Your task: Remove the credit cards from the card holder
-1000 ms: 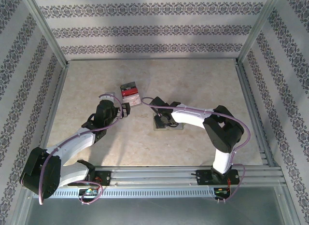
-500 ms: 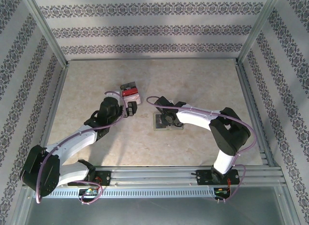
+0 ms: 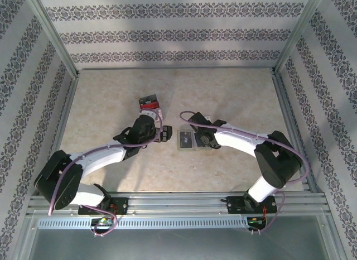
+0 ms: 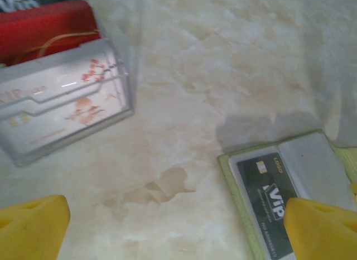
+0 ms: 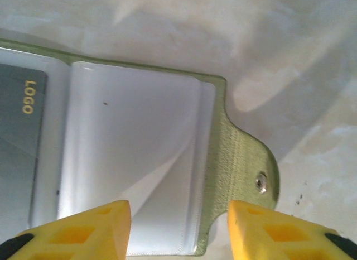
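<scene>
Marbled beige table (image 3: pixel 234 98), glossy silver bifold holder (image 3: pixel 187 140) laid open at centre, dark card (image 4: pixel 268 198) sleeved inside, right gripper (image 5: pixel 178 229) half-spread above it, nothing held, left gripper (image 4: pixel 178 229) spread wide, empty, red-topped cards (image 3: pixel 149 105) stacked just beyond.

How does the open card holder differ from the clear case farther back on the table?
The card holder lies open and flat, silvery with pale green edging; the clear case is a see-through plastic box. The holder shows one dark card; the case shows a white flowered card with a red card behind it. Both rest on the table and hold cards marked VIP.
</scene>
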Robot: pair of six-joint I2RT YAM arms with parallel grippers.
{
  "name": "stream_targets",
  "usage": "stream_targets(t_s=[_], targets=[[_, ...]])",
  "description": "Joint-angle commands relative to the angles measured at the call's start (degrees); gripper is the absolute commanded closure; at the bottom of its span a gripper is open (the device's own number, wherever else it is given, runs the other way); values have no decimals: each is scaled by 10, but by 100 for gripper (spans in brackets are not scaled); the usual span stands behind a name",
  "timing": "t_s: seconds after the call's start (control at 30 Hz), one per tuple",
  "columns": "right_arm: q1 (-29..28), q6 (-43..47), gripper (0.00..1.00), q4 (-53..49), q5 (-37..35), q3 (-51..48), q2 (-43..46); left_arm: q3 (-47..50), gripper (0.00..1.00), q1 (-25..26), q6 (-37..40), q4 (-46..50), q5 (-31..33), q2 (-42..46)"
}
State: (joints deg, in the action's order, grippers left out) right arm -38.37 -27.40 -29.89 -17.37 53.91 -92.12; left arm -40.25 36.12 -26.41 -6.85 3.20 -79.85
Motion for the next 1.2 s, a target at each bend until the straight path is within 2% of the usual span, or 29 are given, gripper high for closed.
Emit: stream_targets(t_s=[0.0, 0.1, 0.27, 0.33, 0.43, 0.63, 0.7, 0.83, 1.17], targets=[[9, -16, 56, 3, -10, -17, 20, -26, 4, 18, -12, 8, -15, -25], [18, -25, 62, 7, 2, -31, 35, -43, 8, 30, -8, 8, -21, -50], [37, -46, 62, 11, 13, -59, 79, -74, 16, 51, 3, 34, -13, -89], [46, -55, 61, 6, 14, -71, 107, -82, 18, 60, 6, 39, -9, -98], [60, -68, 60, 3, 24, -93, 158, -90, 28, 69, 6, 44, -10, -114], [81, -83, 56, 4, 69, -120, 258, -102, 32, 82, 0, 52, -17, -140], [82, -87, 55, 8, 95, -119, 275, -98, 37, 82, -6, 47, -19, -143], [83, -101, 55, 33, 154, -113, 265, -90, 48, 82, -14, 41, -19, -140], [84, -123, 55, 88, 251, -78, 180, -82, 53, 82, -16, 37, -22, -148]])
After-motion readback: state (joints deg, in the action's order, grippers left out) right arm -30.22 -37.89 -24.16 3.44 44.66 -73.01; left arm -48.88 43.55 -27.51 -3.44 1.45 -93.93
